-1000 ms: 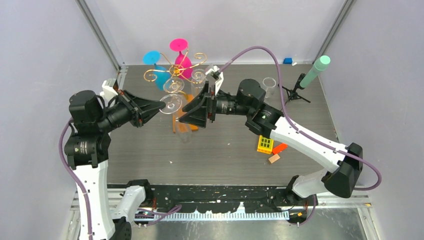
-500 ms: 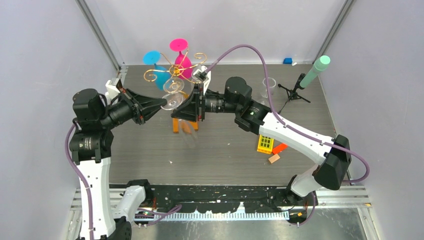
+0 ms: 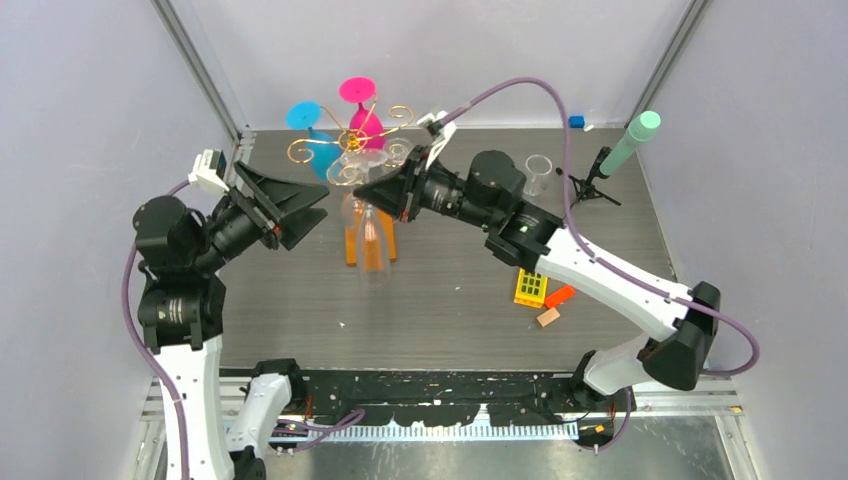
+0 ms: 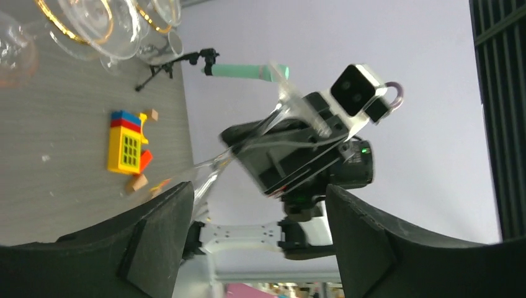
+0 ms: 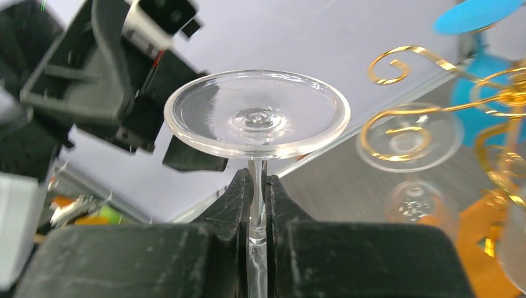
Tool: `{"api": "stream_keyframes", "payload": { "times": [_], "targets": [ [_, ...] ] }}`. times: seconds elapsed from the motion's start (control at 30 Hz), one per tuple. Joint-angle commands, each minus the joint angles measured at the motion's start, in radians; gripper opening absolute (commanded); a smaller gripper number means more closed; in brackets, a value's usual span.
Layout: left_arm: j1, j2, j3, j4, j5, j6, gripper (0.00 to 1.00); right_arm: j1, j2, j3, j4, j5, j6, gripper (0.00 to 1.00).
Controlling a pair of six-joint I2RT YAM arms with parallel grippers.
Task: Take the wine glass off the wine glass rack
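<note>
Checking the handoff: right gripper [image 5: 258,180] is clenched on the stem of the clear wine glass [image 5: 257,115], fingers pinching just under the foot disc, foot uppermost in the right wrist view. No gold wire is around that foot; the scrolls of the wine glass rack [image 3: 352,138] sit off to one side of it. From the top camera the glass is on the near side of the rack's post, with its bowl showing over the rack's orange-brown base [image 3: 350,250]. Can't tell from any view whether the bowl touches the base. Left gripper [image 3: 318,203] is just left of the rack, near side, jaws spread wide with nothing between them; its own camera looks past the fingers [image 4: 155,230] at the glass stem and the right gripper. A second clear glass [image 5: 406,138] hangs in a gold scroll on the rack. Blue glass [image 3: 305,115] hangs at the rack's far left, pink glass [image 3: 357,90] at its far side. Clear cup [image 3: 538,172] stands to the right of the rack, black tripod [image 3: 590,185] with a mint-green tip further right. Yellow toy block [image 3: 530,288] lies right of the rack and nearer the arm bases, on the grey table [image 3: 450,300].
</note>
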Motion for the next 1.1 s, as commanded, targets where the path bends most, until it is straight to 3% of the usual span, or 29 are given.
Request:
{"api": "stream_keyframes", "payload": {
  "times": [0.0, 0.1, 0.27, 0.37, 0.53, 0.73, 0.9, 1.07],
  "targets": [
    [-0.003, -0.038, -0.080, 0.305, -0.011, 0.101, 0.81, -0.001, -0.113, 0.137, -0.068, 0.372, 0.021, 0.00],
    [-0.007, -0.013, -0.102, 0.462, 0.012, 0.152, 0.82, -0.009, -0.107, 0.265, -0.282, 0.621, 0.059, 0.00],
    [-0.068, 0.074, -0.087, 0.584, -0.003, 0.249, 0.84, -0.118, -0.102, 0.361, -0.438, 0.782, 0.276, 0.00],
    [-0.212, 0.167, -0.052, 0.622, -0.071, 0.265, 0.84, -0.269, -0.078, 0.393, -0.538, 0.735, 0.452, 0.00],
    [-0.462, 0.337, 0.067, 0.605, -0.211, 0.347, 0.83, -0.411, -0.062, 0.370, -0.547, 0.670, 0.716, 0.00],
    [-0.505, 0.433, 0.097, 0.671, -0.380, 0.276, 0.77, -0.511, -0.052, 0.307, -0.479, 0.590, 0.917, 0.00],
    [-0.524, 0.515, 0.140, 0.754, -0.388, 0.219, 0.64, -0.529, -0.027, 0.295, -0.472, 0.539, 0.971, 0.00],
    [-0.538, 0.559, 0.170, 0.770, -0.386, 0.186, 0.57, -0.534, -0.001, 0.281, -0.451, 0.491, 0.989, 0.00]
  ]
}}
